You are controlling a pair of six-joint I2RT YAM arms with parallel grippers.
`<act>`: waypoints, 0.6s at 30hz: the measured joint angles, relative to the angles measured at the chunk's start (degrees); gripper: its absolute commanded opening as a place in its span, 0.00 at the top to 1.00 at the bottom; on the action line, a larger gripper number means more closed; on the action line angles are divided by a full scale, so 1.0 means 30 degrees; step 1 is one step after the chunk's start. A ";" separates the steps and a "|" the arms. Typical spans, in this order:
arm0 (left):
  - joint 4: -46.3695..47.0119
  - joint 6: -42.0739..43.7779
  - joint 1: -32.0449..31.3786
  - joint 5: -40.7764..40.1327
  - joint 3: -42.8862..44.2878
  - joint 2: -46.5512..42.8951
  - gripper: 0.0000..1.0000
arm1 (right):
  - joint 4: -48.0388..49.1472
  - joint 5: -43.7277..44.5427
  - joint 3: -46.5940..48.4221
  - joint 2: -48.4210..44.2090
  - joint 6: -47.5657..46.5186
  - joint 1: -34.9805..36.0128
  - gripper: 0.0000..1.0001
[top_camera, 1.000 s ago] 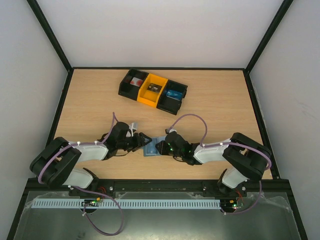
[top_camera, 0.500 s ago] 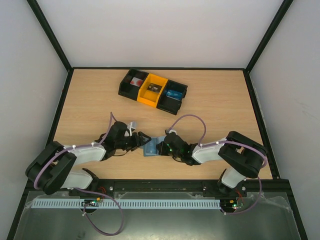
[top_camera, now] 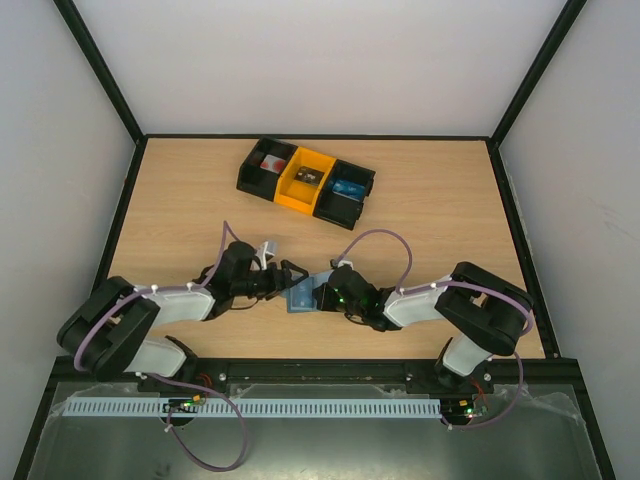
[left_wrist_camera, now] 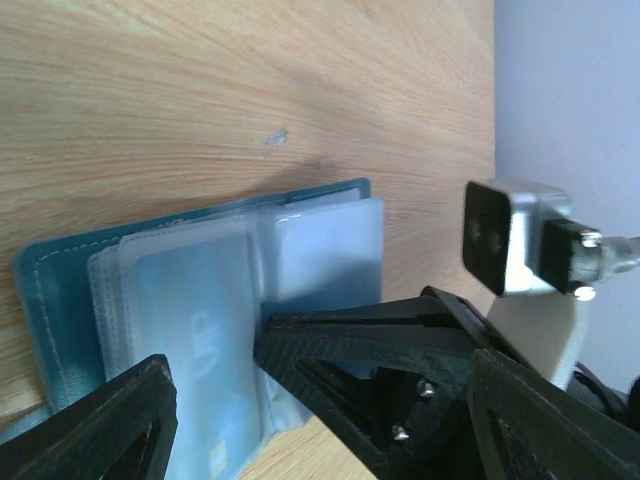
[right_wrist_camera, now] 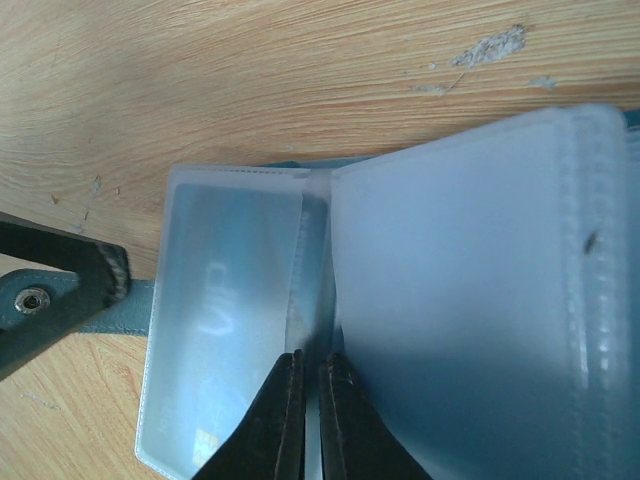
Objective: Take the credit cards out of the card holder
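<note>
Stretched low, meeting mid-way along the surface's near edge; left gripper spread wide, right gripper pinched nearly together.

Seen from above, the slate-blue bifold card holder is mostly covered by the left gripper and right gripper meeting over it. The contents of the black-and-yellow compartment tray are too small for you to name. In the left wrist view, the holder's near corner runs off the bottom edge behind a black finger. In the right wrist view its right side is cut off, and the print on the pale blue card blurs behind cloudy plastic. You cannot tell which leaf the right fingertips pinch.
</note>
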 measured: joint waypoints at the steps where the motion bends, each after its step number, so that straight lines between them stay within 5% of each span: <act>1: 0.0131 0.0036 0.0000 0.0051 0.0000 0.0262 0.19 | 0.0000 0.0000 0.0000 -0.0007 0.0000 0.0000 0.94; 18: -0.0568 0.1362 0.0000 -0.0175 0.0131 0.1005 0.17 | 0.0044 0.0000 -0.0015 -0.0007 0.0000 0.0000 0.94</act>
